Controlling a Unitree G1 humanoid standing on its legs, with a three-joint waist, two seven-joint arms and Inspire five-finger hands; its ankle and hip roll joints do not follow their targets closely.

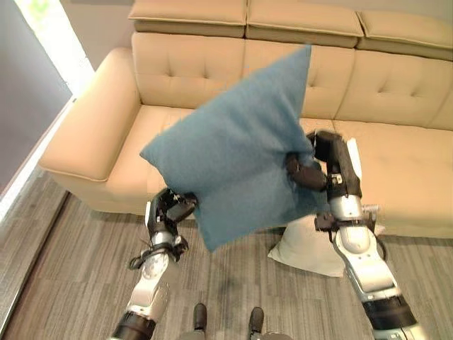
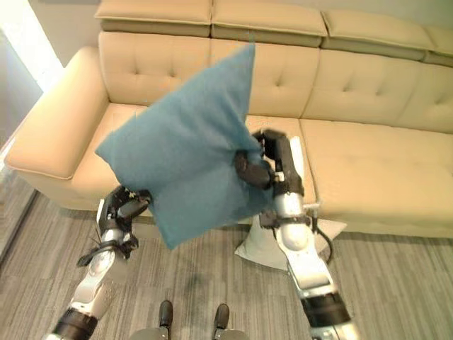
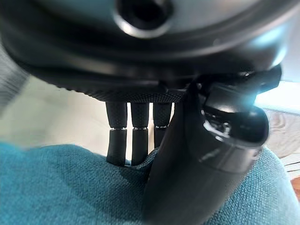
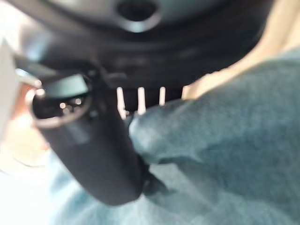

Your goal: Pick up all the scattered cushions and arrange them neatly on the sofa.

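Held thing: a large square teal fabric cushion (image 1: 241, 149), up in the air between both arms, tilted on one corner, in front of the seat of the beige tufted leather sofa (image 1: 396, 92).
Left robot hand (image 1: 173, 207): at the cushion's lower left edge; its wrist view shows the thumb and fingers closed onto a fold of the teal cloth, so it is pinching the cushion.
Right robot hand (image 1: 311, 166): at the cushion's right edge, thumb pressed into the fabric with the fingers behind it, pinching a bunched fold.
Other cushion: a white fabric cushion (image 1: 308, 244) lies on the grey wood-pattern floor (image 1: 64, 276), leaning against the sofa front just beside the right arm; it is not yet picked up.
Sofa seat: bare where the cushion would go.
Risk, grip: both holds are on edges only; the cloth could slip from one pinch and the cushion swing down or drop to the floor.
Risk, placement: released while tilted like this, it would likely land askew or roll off the seat edge rather than stand neatly against the backrest.
Risk, right arm: it passes close over the white cushion and could nudge it.
Writing: no brand, label or text can be read on anything.
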